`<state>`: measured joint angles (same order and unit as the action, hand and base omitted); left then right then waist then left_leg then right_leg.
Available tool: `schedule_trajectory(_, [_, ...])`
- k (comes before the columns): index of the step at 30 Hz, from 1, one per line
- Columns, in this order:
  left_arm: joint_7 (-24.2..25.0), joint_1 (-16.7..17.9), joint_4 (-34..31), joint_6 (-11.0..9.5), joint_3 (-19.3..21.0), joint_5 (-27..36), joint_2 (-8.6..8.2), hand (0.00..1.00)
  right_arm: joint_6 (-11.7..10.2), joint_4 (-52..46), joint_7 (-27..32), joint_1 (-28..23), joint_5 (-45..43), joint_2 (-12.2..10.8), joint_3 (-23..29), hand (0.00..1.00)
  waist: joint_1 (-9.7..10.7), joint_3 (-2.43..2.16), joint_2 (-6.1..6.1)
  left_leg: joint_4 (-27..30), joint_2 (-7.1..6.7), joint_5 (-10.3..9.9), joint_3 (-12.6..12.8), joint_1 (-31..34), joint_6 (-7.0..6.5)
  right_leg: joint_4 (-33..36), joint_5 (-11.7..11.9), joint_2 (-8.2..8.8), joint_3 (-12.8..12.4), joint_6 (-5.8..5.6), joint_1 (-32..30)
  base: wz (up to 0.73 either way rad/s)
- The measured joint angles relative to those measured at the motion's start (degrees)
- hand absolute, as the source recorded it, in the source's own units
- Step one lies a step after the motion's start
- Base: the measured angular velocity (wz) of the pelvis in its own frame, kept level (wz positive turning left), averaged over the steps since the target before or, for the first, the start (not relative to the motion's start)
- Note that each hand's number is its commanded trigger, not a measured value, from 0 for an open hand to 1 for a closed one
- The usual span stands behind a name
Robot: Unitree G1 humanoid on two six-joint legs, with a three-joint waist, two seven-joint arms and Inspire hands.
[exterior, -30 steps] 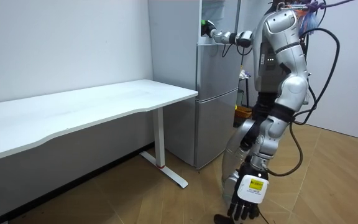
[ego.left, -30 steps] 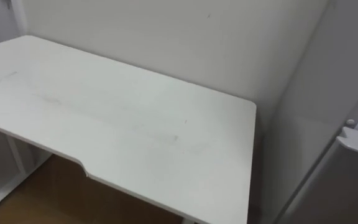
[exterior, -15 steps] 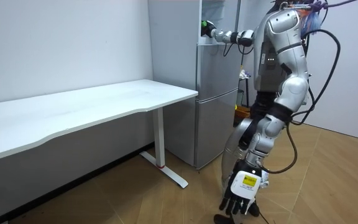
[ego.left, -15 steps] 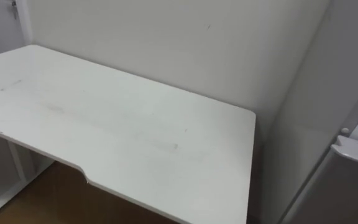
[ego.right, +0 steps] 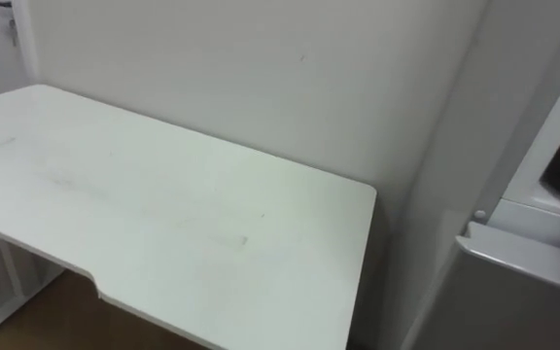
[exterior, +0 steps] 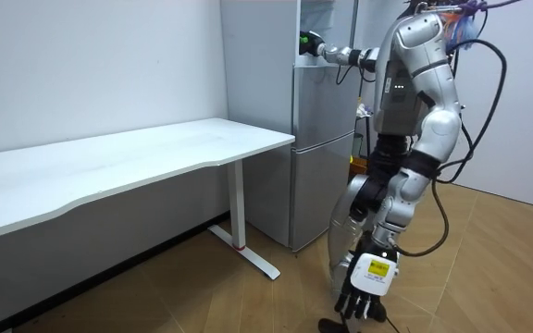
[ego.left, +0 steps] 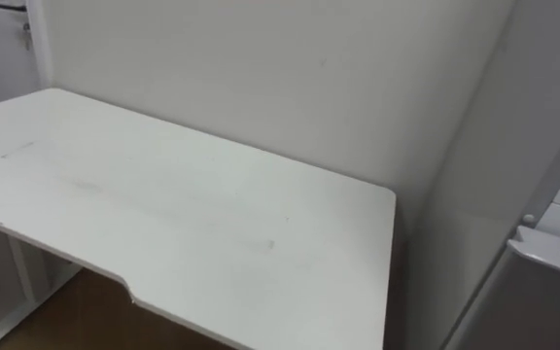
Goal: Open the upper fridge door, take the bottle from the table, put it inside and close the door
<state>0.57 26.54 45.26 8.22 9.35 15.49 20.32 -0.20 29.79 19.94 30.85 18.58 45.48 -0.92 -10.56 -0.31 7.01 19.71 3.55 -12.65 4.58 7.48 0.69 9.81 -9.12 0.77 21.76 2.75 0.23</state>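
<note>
Now the robot stands upright on the wooden floor, close in front of a tall grey fridge at the room view's right. Its body is turned toward the fridge and the white table beside it.

Its right arm is raised and stretched out level toward the upper fridge, whose compartment stands open. The right hand has its fingers open beside the bottle, a small thing with a green top. The bottle is at the mouth of the open compartment, just above the top edge of the lower door. From this far off I cannot tell whether it is already inside or touches a shelf.

The left arm hangs straight down along the near side of the body. The left hand is low, near the floor, with its fingers loose and pointing downward, holding nothing.

From the head, the table spreads across the left and middle, its top bare and its far edge against a pale wall. The fridge's side rises just beside the table's right end. At the far right of the right eye view, the open upper compartment shows above the lower door's top edge.
</note>
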Motion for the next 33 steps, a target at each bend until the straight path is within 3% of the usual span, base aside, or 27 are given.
schedule_trajectory(6, [0.0, 0.7, 0.1, -0.1, 0.2, 0.3, -1.73, 0.00, 0.7, -11.1, 0.6, -5.2, 1.5, -0.3, 2.2, 0.00, 2.4, -0.11, -0.89, -3.3, -0.35, 0.4, 0.9, -3.4, -0.07, 0.0, -0.3, 0.41, -1.1, -0.57, 2.0, -0.04])
schedule_trajectory(8, [0.1, 0.7, 0.9, -0.5, 0.4, 0.0, -1.96, 0.00, 1.2, -15.3, 0.8, -7.0, 1.5, -0.5, 2.7, 0.00, 2.7, 0.15, -1.32, -3.5, -0.28, 0.3, 1.4, -4.3, -0.05, -0.1, -0.3, 0.38, -1.3, -0.58, 2.5, -0.15])
schedule_trajectory(12, [0.5, 0.6, 2.4, -1.4, 4.2, -0.1, -4.35, 0.00, 1.4, -24.7, 0.9, -12.5, 1.2, -0.9, 4.9, 0.00, 3.7, -0.02, -2.39, -4.5, -0.39, 0.3, 1.7, -5.3, -0.07, -0.1, -0.4, 0.57, -1.4, -0.71, 2.7, -0.08])
schedule_trajectory(16, [1.4, 0.6, 3.3, -2.1, 4.1, -0.1, -4.47, 0.00, 1.5, -28.0, 1.1, -14.8, 1.1, -1.1, 5.7, 0.00, 4.1, -0.01, -2.41, -5.2, -0.41, 0.4, 2.3, -6.3, -0.03, -0.1, -0.5, 0.56, -2.5, -0.86, 2.8, -0.11])
schedule_trajectory(23, [1.0, 0.4, 7.2, -3.7, 5.2, -1.2, -5.70, 0.00, 1.3, -35.4, 0.6, -20.6, -1.3, -3.5, 8.9, 0.00, 5.4, 0.30, -2.43, -6.8, -0.67, 0.4, 3.3, -8.3, -0.10, -0.2, -0.8, 0.75, -3.3, -1.27, 4.3, -0.06])
schedule_trajectory(28, [-0.5, 0.4, 10.3, -3.8, 5.2, -2.7, -6.48, 0.00, 1.3, -39.2, 0.5, -21.1, -0.8, -3.9, 9.8, 0.00, 6.2, 0.49, -2.21, -7.3, -1.22, 0.4, 4.5, -9.6, -0.20, -0.1, -1.2, 0.85, -4.8, -1.33, 4.8, -0.12])
schedule_trajectory(30, [-1.2, 0.4, 10.6, -4.7, 5.4, -2.7, -6.51, 0.00, 0.6, -40.8, 0.6, -21.2, -0.6, -5.6, 11.1, 0.00, 6.1, 0.58, -2.05, -7.5, -1.20, 0.4, 4.8, -10.2, -0.21, -0.1, -1.2, 0.78, -5.4, -1.33, 5.0, -0.09])
schedule_trajectory(33, [-1.7, -0.3, 11.8, -5.4, 6.3, -2.7, -6.50, 0.00, -0.6, -44.5, 2.3, -23.5, -0.5, -5.7, 13.0, 0.00, 5.9, 0.54, -1.68, -7.4, -1.17, 0.4, 4.8, -10.6, -0.24, -0.2, -1.2, 0.84, -5.4, -1.38, 4.8, 0.00])
